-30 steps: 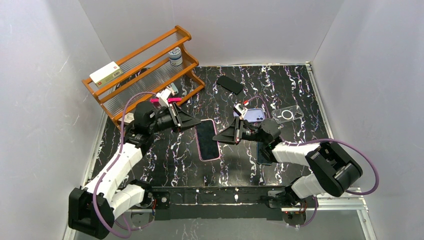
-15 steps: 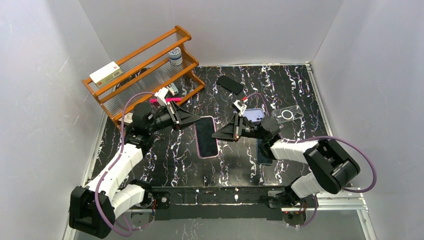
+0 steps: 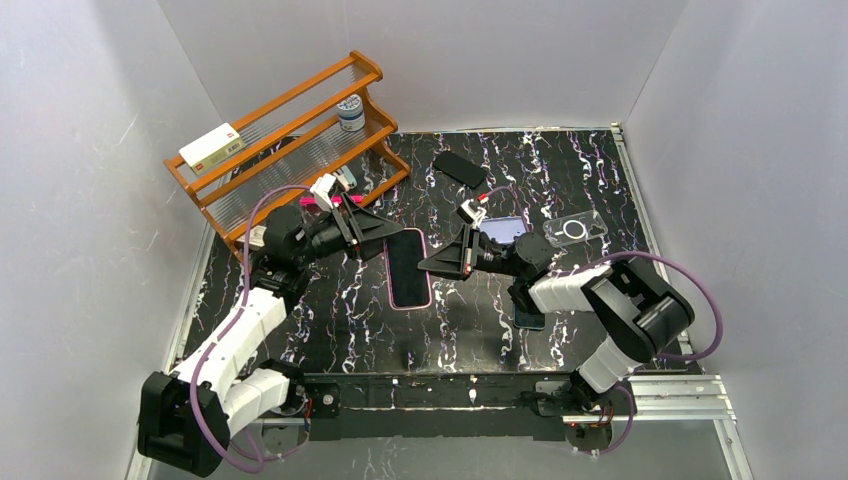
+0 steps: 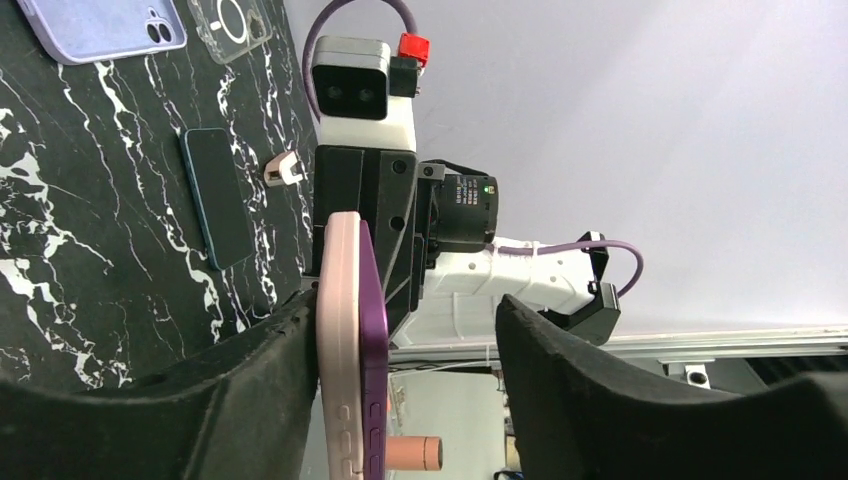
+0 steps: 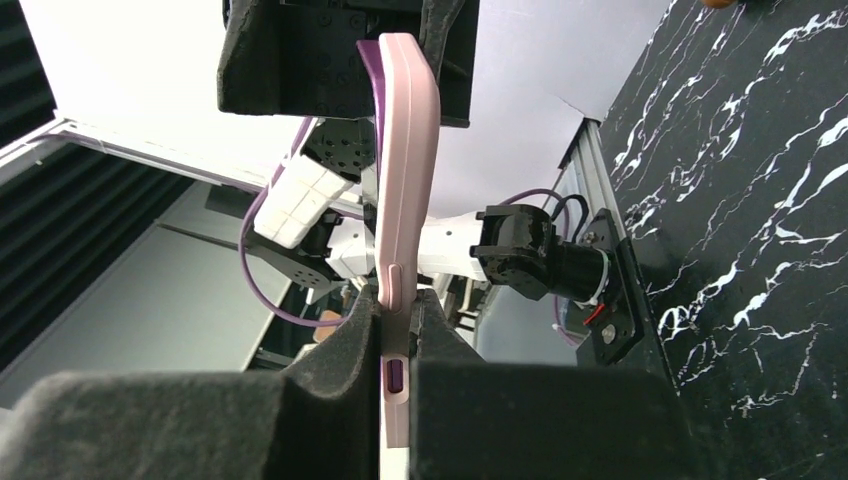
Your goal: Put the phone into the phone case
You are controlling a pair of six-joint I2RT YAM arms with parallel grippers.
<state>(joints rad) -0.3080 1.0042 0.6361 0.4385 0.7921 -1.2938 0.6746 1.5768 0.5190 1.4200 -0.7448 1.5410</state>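
Note:
The purple phone (image 3: 408,268) sits partly in a pink phone case (image 4: 338,350) and is held off the table between my two grippers. In the left wrist view the phone's purple edge (image 4: 373,340) stands proud of the case. My left gripper (image 3: 385,232) is open around the far end: the case leans on one finger (image 4: 270,380) and the other finger (image 4: 560,380) stands well apart. My right gripper (image 5: 398,310) is shut on the near end of the pink phone case (image 5: 405,180).
A wooden rack (image 3: 290,130) stands at the back left. On the marble table lie a lilac case (image 3: 505,229), a clear case (image 3: 575,229), a black item (image 3: 460,168) and a dark phone (image 3: 528,305) beside the right arm.
My left gripper's jaws have opened off the phone. The right gripper has closed tighter on the case. Both grippers and the phone have drifted a little back.

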